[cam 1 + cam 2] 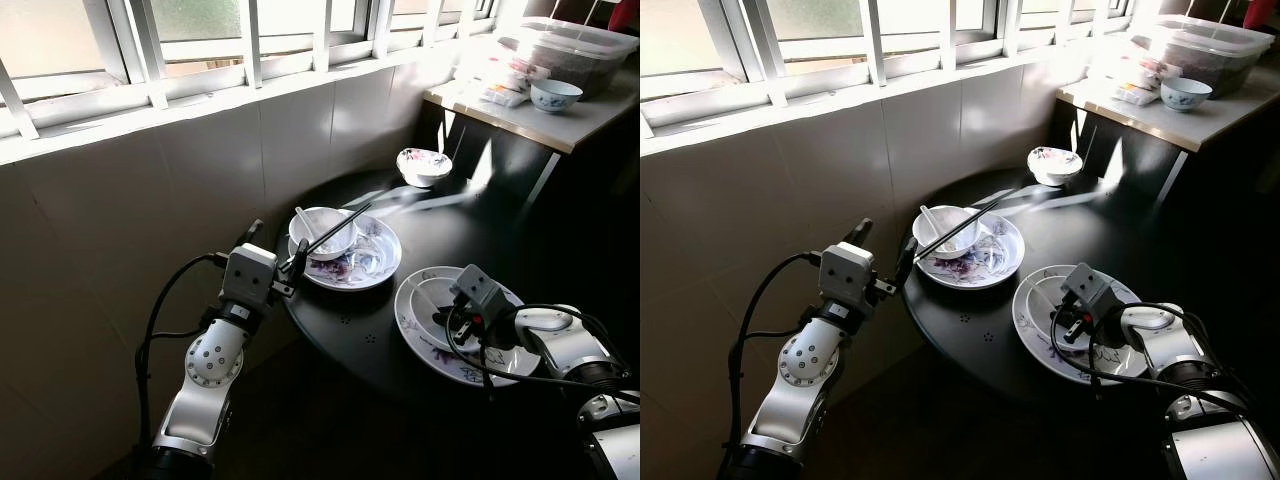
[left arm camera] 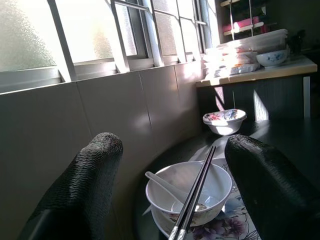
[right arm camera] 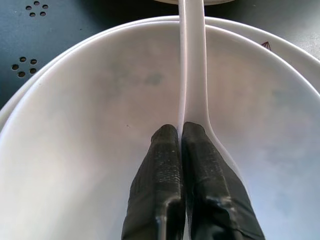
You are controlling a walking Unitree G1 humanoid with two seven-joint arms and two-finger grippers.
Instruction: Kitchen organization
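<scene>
**Spoon pinched over the near plate**

My right jaws (image 3: 181, 132) are closed on the white spoon (image 3: 192, 75), which lies in the bowl on the plate (image 1: 415, 318) at the tabletop's (image 1: 480, 235) near edge. My left jaws (image 2: 170, 175) gape wide, just short of another bowl (image 2: 189, 190). That bowl holds chopsticks (image 2: 196, 192) and a second spoon (image 2: 162, 184), and sits on a flowered plate (image 1: 375, 262).

White spoon (image 3: 192, 75) leaning in bowl on plate (image 3: 75, 125)

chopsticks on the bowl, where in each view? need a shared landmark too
Left eye: chopsticks across the white bowl, centre.
Right eye: chopsticks, centre, slightly left.
Left wrist: chopsticks low centre, between the left gripper fingers.
Right wrist: none; the right gripper pinches a white spoon.
Landmark: floral plate under the bowl.
</scene>
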